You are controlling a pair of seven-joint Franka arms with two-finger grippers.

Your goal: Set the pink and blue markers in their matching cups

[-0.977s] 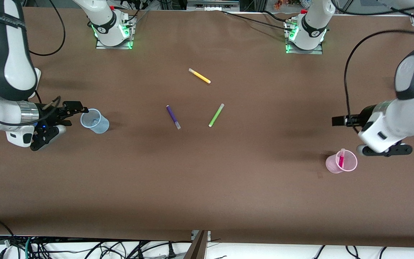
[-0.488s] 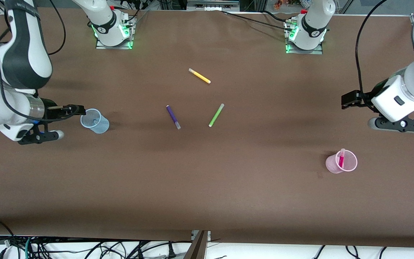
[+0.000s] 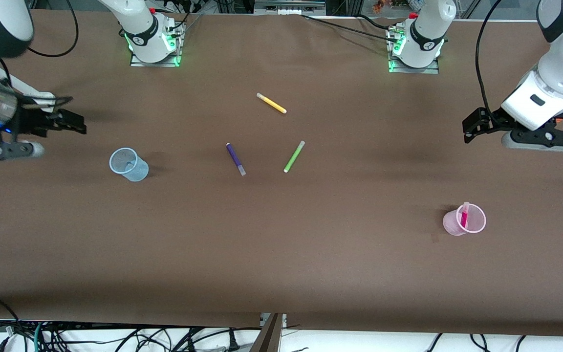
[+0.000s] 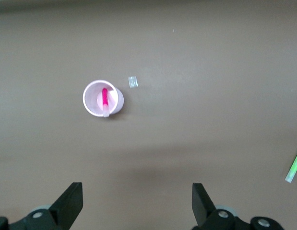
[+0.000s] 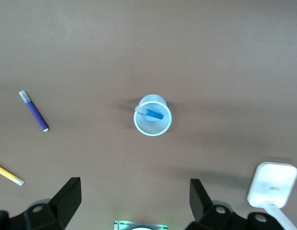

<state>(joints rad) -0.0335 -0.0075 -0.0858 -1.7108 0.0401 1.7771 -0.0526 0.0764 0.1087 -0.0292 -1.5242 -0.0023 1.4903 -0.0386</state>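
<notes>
Both markers sit in their cups, so lift the left gripper [image 4: 134,208] and right gripper [image 5: 134,206] clear, jaws wide and empty.

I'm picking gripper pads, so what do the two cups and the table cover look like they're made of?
Pink cup and blue cup: apparently thin translucent plastic, since the pink marker shows through. Table cover: matte brown, possibly paper or cloth, with a straight edge by the bases.

Brown matte table [image 3: 281,254] under even light, tangled black cables [image 3: 115,337] along its near edge
</notes>
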